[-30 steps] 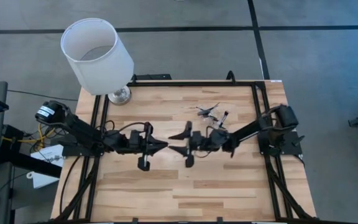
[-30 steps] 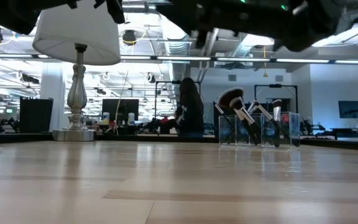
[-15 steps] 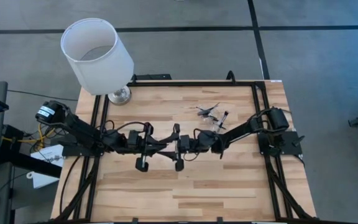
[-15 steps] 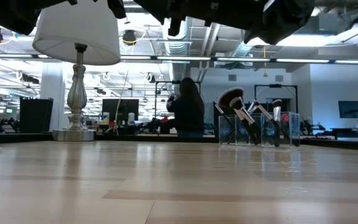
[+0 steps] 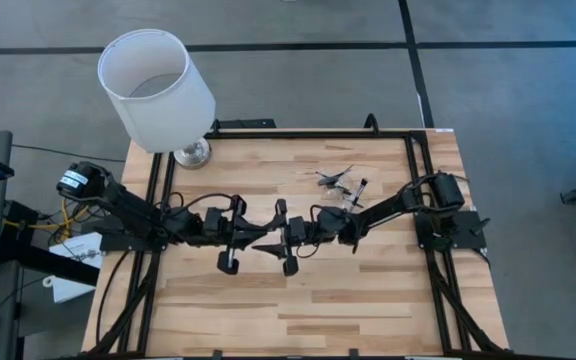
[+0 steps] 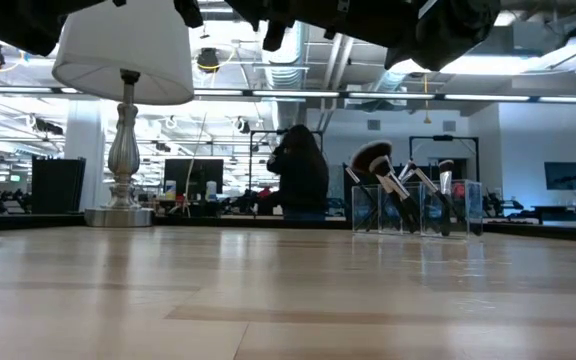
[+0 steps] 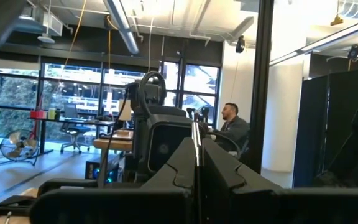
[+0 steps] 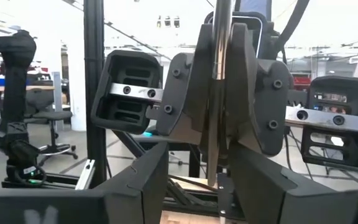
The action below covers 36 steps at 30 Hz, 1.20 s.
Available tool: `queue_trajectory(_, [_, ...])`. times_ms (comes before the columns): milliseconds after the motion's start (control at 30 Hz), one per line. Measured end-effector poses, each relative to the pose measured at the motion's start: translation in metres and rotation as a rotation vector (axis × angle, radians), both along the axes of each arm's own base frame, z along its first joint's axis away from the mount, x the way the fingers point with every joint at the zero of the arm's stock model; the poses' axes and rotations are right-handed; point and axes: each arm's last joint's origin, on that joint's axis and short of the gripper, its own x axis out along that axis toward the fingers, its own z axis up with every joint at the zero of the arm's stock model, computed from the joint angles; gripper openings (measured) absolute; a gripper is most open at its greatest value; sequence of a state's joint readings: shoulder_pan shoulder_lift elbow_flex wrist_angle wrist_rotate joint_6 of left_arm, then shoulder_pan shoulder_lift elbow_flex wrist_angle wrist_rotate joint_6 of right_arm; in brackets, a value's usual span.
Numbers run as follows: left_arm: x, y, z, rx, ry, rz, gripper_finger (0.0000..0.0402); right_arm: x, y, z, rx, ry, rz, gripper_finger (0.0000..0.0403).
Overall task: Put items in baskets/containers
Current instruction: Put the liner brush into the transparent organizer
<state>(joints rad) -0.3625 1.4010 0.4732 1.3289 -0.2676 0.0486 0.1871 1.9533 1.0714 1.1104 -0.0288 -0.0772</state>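
Note:
Above the middle of the table, my left gripper (image 5: 260, 237) is shut on one slim brush, whose thin silvery shaft (image 8: 219, 37) stands upright. My right gripper (image 5: 269, 245) faces it, open; its two fingers (image 8: 143, 180) stand on either side of the brush's lower end (image 8: 211, 179) and of the left fingertips, with a gap showing. The clear container (image 6: 418, 208) stands at the table's far right and holds several brushes, one with a fluffy head (image 6: 370, 158). In the high view it shows as a cluster of brushes (image 5: 340, 183). My left gripper pinches the brush's thin shaft (image 7: 196, 142) between its two shut fingers, partway along its length. The fingers come about level from the table's left and lie across the shaft. The brush stands upright, sticking out above and below the fingers, lifted clear of the table.
A lamp with a big white shade (image 5: 156, 88) and a silver base (image 5: 192, 152) stands at the table's far left corner. A black frame (image 5: 408, 140) runs round the tabletop. A person (image 6: 298, 178) stands in the room behind. Bare wood (image 5: 298, 310) lies toward the near edge.
My right gripper has gone toward the table's left, up to my left gripper, so that its open fingers now stand around the left fingertips and the brush. Most of the move came in the first half second.

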Motion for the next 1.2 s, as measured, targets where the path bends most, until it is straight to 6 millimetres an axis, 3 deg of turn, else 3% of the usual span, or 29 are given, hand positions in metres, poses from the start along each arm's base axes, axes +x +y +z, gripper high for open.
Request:
queue_trajectory(867, [0.003, 0.006, -0.002, 0.013, 0.026, 0.020, 0.0012, 0.002, -0.013, 0.000, 0.109, 0.026, 0.025, 0.0069])
queue_trajectory(1200, [0.004, 0.007, -0.005, 0.019, 0.061, 0.027, 0.0012, 0.003, -0.019, 0.000, 0.107, 0.026, 0.007, 0.0007])
